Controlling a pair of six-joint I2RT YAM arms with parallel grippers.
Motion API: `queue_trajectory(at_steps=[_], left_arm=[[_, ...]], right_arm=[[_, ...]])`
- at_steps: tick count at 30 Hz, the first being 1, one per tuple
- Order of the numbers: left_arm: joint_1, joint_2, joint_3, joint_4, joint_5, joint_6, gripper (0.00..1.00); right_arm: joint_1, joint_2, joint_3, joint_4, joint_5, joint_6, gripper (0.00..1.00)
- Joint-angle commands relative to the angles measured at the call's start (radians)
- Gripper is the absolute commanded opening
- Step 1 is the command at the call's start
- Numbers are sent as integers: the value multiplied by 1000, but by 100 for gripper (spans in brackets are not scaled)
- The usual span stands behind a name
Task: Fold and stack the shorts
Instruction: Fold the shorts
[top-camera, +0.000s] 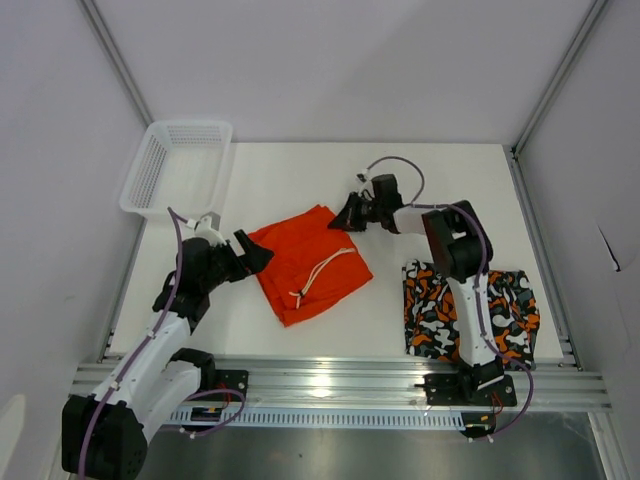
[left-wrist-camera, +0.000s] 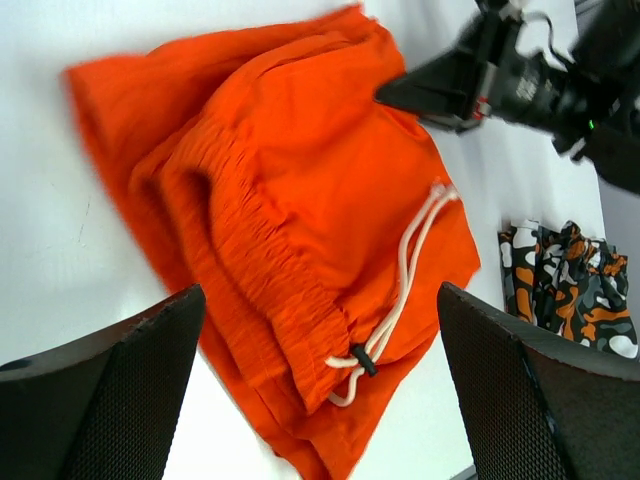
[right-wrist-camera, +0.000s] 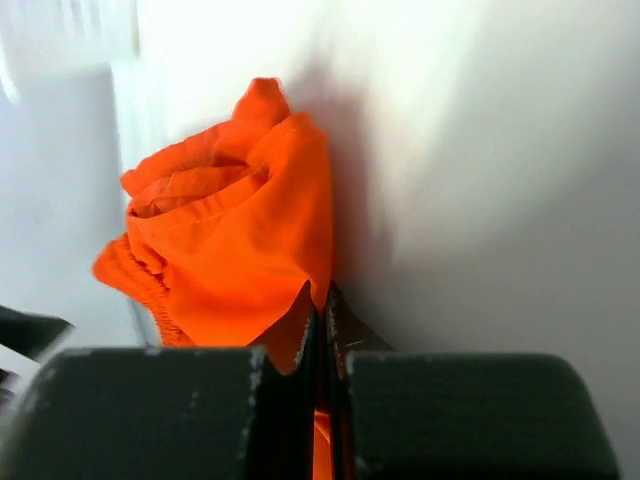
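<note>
One orange shorts (top-camera: 305, 265), one patterned shorts (top-camera: 512, 315), one basket (top-camera: 146, 180)

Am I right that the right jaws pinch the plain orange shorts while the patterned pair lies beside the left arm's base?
Not quite: the patterned pair lies beside the right arm's base, as the top view shows. The plain orange shorts are indeed pinched.

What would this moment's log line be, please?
right gripper: shut on orange shorts, far corner | left gripper: open beside them | patterned shorts: folded near right base

Left fingers (left-wrist-camera: 110, 390) spread wide; right fingers (right-wrist-camera: 160, 410) pressed together.
</note>
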Motion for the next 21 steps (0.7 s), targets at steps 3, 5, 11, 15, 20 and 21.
queue_trajectory(at_steps=[3, 5, 11, 15, 20, 21], left_arm=[[6, -20, -6, 2, -28, 2, 99], [6, -30, -8, -4, -49, 2, 99], [6, -33, -16, -18, -83, -12, 99], [8, -34, -20, -34, -86, -6, 99], [6, -37, -31, -60, -106, -4, 99], [6, -37, -31, -64, -110, -3, 99]], right_arm=[[-125, -239, -409, 428, 375, 417, 0], [-99, -360, -493, 391, 449, 420, 0], [164, -698, -822, 218, 644, 319, 31], [408, -786, -873, 10, 683, 239, 61], [461, -872, -778, -278, 801, 129, 94], [455, -903, -767, -311, 821, 76, 96]])
